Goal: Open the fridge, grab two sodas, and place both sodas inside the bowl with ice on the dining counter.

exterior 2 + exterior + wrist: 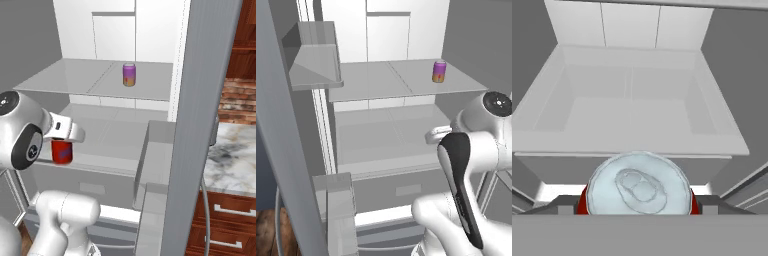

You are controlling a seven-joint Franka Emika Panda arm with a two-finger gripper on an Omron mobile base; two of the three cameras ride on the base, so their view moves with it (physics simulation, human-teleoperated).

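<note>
While my claw (640, 212) stands wide around the red can (62, 151), its fingers flank the can just under the silver lid. Above and beyond it, the purple can (439, 71) stands on the fridge (125, 115) shelf; marble counter (235, 155) lies off right.

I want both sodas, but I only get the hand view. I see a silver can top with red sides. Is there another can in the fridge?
Observer: Yes, a small purple can with an orange base stands upright on the grey upper shelf.
Operator: And where's my red one sitting?
Observer: The red cylindrical can is held upright in the gripper, in front of the grey lower shelf, one level below the purple one.
</note>
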